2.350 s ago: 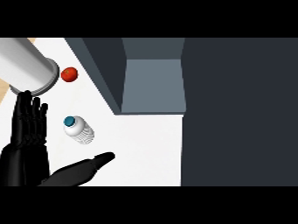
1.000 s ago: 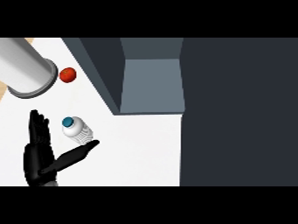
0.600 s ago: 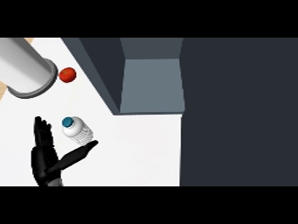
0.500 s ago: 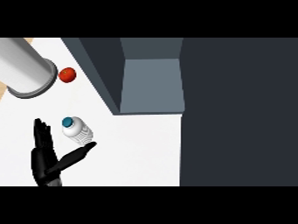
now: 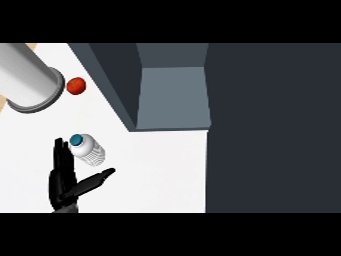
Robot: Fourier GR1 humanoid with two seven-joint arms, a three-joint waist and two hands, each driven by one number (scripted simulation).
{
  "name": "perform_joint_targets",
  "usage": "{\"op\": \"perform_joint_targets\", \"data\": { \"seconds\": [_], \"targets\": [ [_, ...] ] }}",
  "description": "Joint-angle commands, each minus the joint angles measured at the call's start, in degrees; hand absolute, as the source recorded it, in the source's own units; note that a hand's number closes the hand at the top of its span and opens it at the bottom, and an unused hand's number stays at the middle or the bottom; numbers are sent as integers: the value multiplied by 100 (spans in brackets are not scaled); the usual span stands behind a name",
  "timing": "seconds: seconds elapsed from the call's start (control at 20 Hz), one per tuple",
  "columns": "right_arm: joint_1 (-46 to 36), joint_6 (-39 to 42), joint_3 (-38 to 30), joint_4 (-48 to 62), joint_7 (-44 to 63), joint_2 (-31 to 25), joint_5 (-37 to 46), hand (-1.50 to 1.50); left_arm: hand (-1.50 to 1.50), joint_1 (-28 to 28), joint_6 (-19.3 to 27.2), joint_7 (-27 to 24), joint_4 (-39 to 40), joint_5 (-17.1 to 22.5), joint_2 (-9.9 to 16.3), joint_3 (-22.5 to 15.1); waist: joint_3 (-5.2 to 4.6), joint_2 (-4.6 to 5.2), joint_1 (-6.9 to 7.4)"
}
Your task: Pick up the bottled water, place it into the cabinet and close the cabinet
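Head view: the bottled water (image 5: 89, 149) is seen standing on the white counter (image 5: 158, 170), left of centre, its blue cap (image 5: 76, 139) turned up toward the camera and its ribbed clear body spreading out below. Just beside it, on its left, one black hand (image 5: 64, 177) is held open: the fingers (image 5: 61, 155) are stretched straight along the bottle's left flank, and the thumb (image 5: 95, 180) is splayed out to the right on the near side of the bottle. Nothing is grasped; whether the fingers are touching the plastic cannot be told from here. Which arm this hand belongs to is not shown, though it comes in at the lower left. No second hand is identified.

Farther off, a large grey cylinder (image 5: 19, 77) is seen at the upper left, a small red ball (image 5: 76, 85) just to its right. The cabinet (image 5: 171, 95) lies beyond the bottle, to the right, its grey inner floor exposed, so the door appears open.

As for handling, the bottle is judged light, thin-walled and slightly yielding, with a smooth skin that could slip; tall and narrow, it could be tipped by a sideways nudge. The ribbed middle of the body is judged the best place to be gripped, fingers on one side and thumb opposite, well below the cap.
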Motion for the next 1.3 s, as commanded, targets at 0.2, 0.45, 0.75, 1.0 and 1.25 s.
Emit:
{"op": "perform_joint_targets", "data": {
  "seconds": [0.2, 0.45, 0.75, 1.0, 1.25],
  "targets": [
    [268, -20, -53, -816, 287, -21, -317, -150, 150, -885, -566, -1203, 1711, 395, 107, 641, -5, 20, -18],
    [612, 191, -12, -967, 142, -76, -262, -150, 150, -1043, -966, -1238, 2049, 646, 280, 817, 0, 5, 8],
    [291, 123, -126, -695, 98, -71, -310, -150, 150, -1345, -1271, -1751, 2623, 610, 5, 746, 2, 15, 9],
    [238, 67, 105, -495, -16, 71, -24, -150, 150, -980, -2262, -2009, 2687, 353, -130, -98, -8, 19, -10],
    [391, 64, -174, -714, 140, -51, -321, -150, 150, -897, -2445, -1971, 2295, 142, -125, -451, 7, -9, 60]
  ]
}}
